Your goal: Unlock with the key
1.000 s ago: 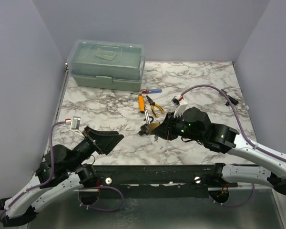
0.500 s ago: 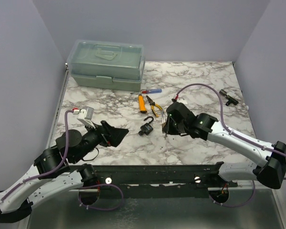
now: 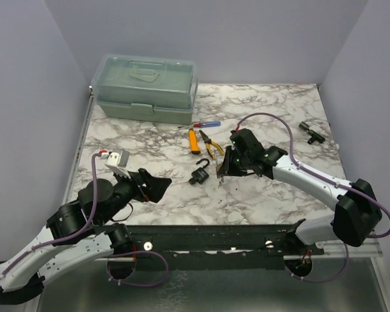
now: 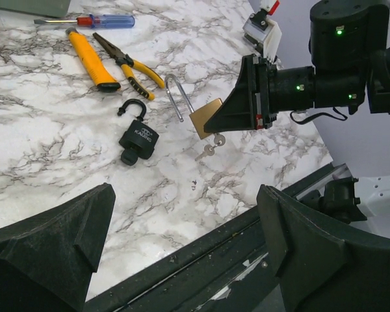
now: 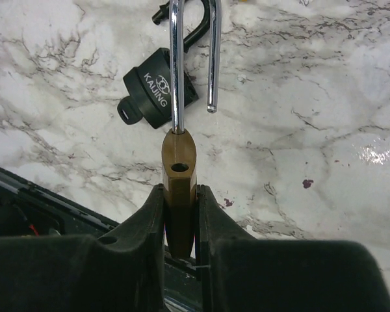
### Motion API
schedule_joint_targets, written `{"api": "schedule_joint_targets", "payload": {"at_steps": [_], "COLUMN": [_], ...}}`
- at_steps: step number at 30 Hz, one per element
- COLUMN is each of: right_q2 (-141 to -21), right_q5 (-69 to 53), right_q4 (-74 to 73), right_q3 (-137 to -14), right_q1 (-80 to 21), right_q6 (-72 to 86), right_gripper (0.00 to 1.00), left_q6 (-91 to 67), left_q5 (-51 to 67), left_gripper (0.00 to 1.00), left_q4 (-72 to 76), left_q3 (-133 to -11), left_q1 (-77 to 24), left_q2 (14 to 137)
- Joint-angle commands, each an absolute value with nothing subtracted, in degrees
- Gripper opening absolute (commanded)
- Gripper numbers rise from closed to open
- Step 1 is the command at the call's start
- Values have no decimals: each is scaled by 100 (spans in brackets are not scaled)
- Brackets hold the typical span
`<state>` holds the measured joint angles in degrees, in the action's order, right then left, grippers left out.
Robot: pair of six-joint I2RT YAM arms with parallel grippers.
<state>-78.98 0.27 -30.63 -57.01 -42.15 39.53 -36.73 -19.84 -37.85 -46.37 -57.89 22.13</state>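
– While the right gripper (image 5: 179, 195) pinches it, how does the brass padlock (image 5: 179, 175) look?

– Its body is flat and brass-coloured, seen edge-on. The steel shackle (image 5: 175, 65) is swung open: the long leg sits in the body and the short leg hangs free. A key (image 4: 206, 152) on a ring hangs at the body's lower end.

– And against the tool?

– The two black fingers are pressed onto the body's flat sides, and the shackle points away from them.

– Any writing nearby?

– Just beside the brass padlock's shackle, apart from it, a black padlock (image 5: 157, 88) lies on the marble. Its white lettering seems to read "KAIJING". Beyond it lie yellow-handled pliers (image 4: 130, 65), an orange-handled tool (image 4: 91, 62) and a red-and-blue screwdriver (image 4: 91, 21). The left gripper (image 3: 157, 184) hangs well apart from the brass padlock, its fingers spread wide and holding nothing.
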Motion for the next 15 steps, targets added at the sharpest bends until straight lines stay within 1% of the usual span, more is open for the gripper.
{"api": "schedule_joint_targets", "payload": {"at_steps": [1,3,6,15], "right_q2": [-7945,-7997,-8130,-8389], "right_q5": [-1175,-1640,-2007,-2305], "right_q4": [-1922,-1616,-1269,-1003], "right_q3": [-5399,-5200,-4951,-4423], "right_q1": [-3671,-3456,-3259,-2550], "right_q6": [3629,3560,3426,3179], "right_gripper": [1,1,1,1], "left_q6": [-3477,-3464,-3467,-3466], "left_q5": [-2177,-2202,-2269,-2373], "left_gripper": [99,99,99,99], "left_q4": [-3802,-3797,-3797,-3781], "left_q3": [-4568,-4569,-4556,-4542], "left_q1": [-5801,-5801,-5805,-5802], "left_q2": [2086,2051,1985,1868]}}
